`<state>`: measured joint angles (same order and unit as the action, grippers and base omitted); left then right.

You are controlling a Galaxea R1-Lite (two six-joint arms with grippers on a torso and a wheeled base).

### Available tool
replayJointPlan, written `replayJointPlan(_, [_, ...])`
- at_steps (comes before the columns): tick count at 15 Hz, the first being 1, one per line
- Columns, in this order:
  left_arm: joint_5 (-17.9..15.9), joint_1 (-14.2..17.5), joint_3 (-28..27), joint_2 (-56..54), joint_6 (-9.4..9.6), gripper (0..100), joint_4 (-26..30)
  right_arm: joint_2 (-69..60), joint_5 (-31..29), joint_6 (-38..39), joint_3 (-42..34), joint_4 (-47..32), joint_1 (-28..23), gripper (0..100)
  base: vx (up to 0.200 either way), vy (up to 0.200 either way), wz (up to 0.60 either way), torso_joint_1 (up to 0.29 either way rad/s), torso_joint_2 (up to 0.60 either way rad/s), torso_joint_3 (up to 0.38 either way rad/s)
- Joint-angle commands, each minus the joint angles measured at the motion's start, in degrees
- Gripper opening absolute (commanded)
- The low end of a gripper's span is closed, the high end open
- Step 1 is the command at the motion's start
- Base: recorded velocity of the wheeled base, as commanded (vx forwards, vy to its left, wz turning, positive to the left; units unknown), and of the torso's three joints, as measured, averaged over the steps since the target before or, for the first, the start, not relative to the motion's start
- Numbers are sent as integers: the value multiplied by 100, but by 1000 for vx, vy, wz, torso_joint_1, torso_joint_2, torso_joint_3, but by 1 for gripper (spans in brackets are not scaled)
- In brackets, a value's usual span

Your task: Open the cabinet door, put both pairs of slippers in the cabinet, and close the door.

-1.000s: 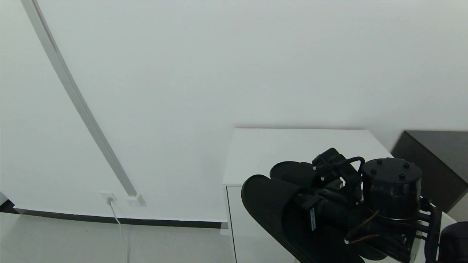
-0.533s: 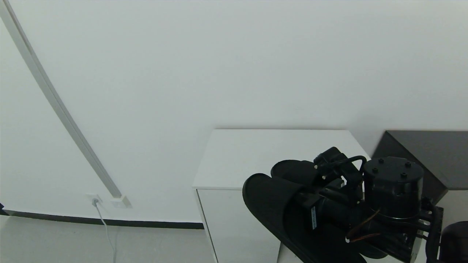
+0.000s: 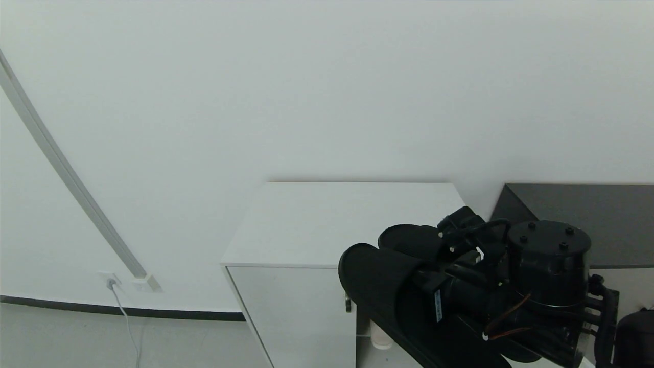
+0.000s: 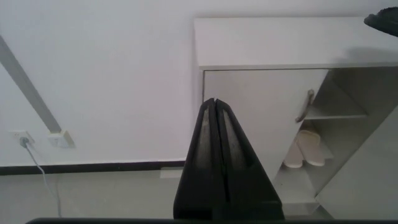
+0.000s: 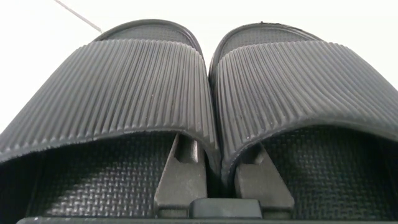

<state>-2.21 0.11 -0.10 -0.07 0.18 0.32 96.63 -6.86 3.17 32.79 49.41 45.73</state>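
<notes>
Black slippers (image 5: 149, 81), a ribbed-strap pair lying side by side, sit in the right jaws. One of the fingers (image 5: 181, 177) runs under each strap, and together they clench the two adjoining inner edges. In the head view the pair (image 3: 380, 278) hangs in the air, toes out, in front of the white cabinet (image 3: 332, 220) and just beside its door (image 3: 296, 312). A small white label (image 3: 437, 305) sits on the right arm behind the slippers; its print is too small to read.

The left jaws hold nothing, their fingers (image 4: 206, 155) pressed flat together, and they are low and well back from the cabinet (image 4: 280, 40). From there the door (image 4: 261, 118) lies flush over the left part of the cabinet's front, with its bar handle (image 4: 303, 106) at the free edge. Inside, beneath a shelf (image 4: 339, 112), a pale pair of slippers (image 4: 307, 149) lies on a lower level.

A dark grey unit (image 3: 577, 220) stands against the cabinet's right side. On the wall to the left are a socket (image 3: 108, 279) with a cable, and a slanting trunking strip (image 3: 61, 168).
</notes>
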Motion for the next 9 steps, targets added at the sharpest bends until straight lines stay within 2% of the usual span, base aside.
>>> replayJointPlan(1, [1, 7, 1, 7, -1, 0, 3, 4, 1, -1, -1, -1, 6, 0, 0, -200, 0, 2, 7, 2])
replayJointPlan(9, [1, 7, 1, 7, -1, 0, 3, -4, 1, -9, -1, -1, 24, 0, 0, 0, 0, 0, 0, 0])
